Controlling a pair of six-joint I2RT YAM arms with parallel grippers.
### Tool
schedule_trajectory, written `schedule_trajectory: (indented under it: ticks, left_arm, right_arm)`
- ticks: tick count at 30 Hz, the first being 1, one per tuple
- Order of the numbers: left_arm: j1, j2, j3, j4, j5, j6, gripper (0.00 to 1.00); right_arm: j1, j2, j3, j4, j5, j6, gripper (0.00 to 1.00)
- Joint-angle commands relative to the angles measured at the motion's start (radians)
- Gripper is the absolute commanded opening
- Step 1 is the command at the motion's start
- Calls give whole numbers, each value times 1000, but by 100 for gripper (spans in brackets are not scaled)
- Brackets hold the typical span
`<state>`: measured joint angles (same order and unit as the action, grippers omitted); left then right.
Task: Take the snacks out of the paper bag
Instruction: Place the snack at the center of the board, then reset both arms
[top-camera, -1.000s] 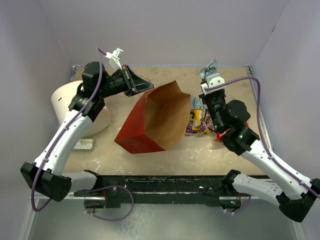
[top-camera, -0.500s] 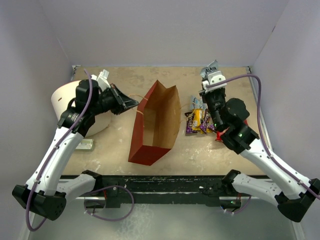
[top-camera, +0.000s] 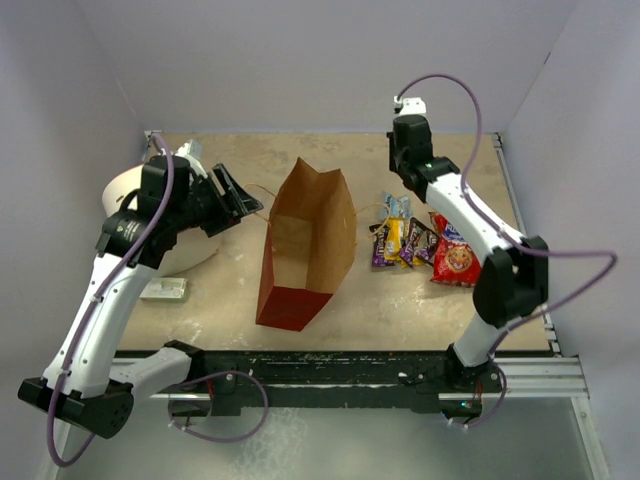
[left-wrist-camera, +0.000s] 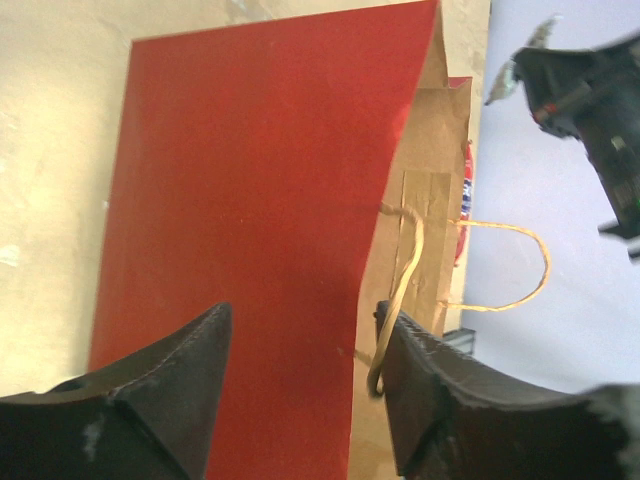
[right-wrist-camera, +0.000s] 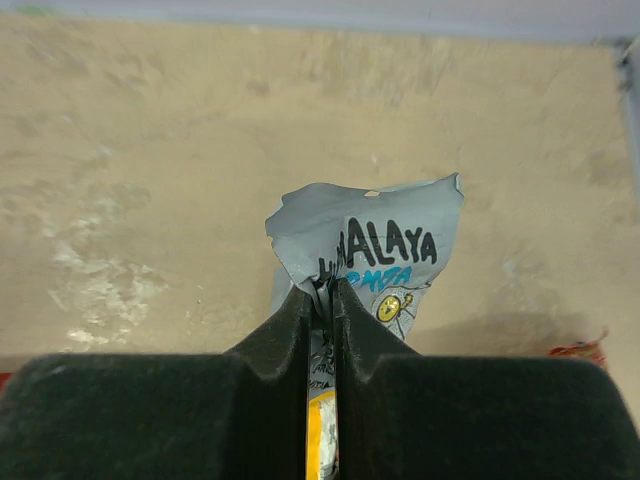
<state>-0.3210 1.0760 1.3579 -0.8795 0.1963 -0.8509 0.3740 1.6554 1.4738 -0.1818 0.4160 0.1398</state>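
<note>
The paper bag (top-camera: 305, 245) stands upright mid-table, red outside, brown inside, its mouth facing up. My left gripper (top-camera: 238, 200) stands open just left of the mouth. In the left wrist view the red wall (left-wrist-camera: 250, 180) shows beyond the left gripper (left-wrist-camera: 300, 330), and a string handle (left-wrist-camera: 405, 280) brushes the right finger (left-wrist-camera: 440, 390). My right gripper (right-wrist-camera: 320, 290) is shut on a light-blue snack packet (right-wrist-camera: 385, 245) above the far part of the table. More snacks lie right of the bag: purple and yellow packs (top-camera: 397, 240) and a red cookie bag (top-camera: 455, 255).
A white cylindrical tub (top-camera: 125, 195) lies at the left under my left arm. A small white-and-green box (top-camera: 163, 290) sits near the left front. Pale walls close the table on three sides.
My left gripper opened, let go of the bag and drew back left. The bag settled upright on the table. My right arm stretched toward the far wall, still holding the packet.
</note>
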Motion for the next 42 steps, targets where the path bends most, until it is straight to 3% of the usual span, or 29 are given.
schedule_trajectory:
  ticks: [1,9,16,23,25,27,33,38,42]
  left_arm:
    - [5,-41,73,-87,-104,65,71]
    - [7,-42,125,-135,-158,101,78]
    - [6,-35,212,-191,-212,159,100]
    - [6,-33,272,-259,-269,179,99]
    - [7,-41,283,-271,-282,190,99]
    - [7,-46,299,-281,-296,213,99]
    - [6,-5,434,-326,-316,364,99]
    - [6,9,481,-300,-260,436,99]
    - [6,-5,431,-232,-165,442,99]
  right_arm:
    - [-17,146,155,-205,-5,110,0]
    - [-23,330,273,-325,3,117,0]
    - [-23,367,182,-206,-53,81,0]
    - [-23,429,235,-295,-46,112,2]
    - [-23,408,209,-281,-55,112,8]
    - [-23,396,196,-275,-68,109,20]
    - [-21,299,263,-403,-52,117,73]
    - [-20,126,262,-510,-187,130,98]
    - [-14,-55,155,-527,-308,150,100]
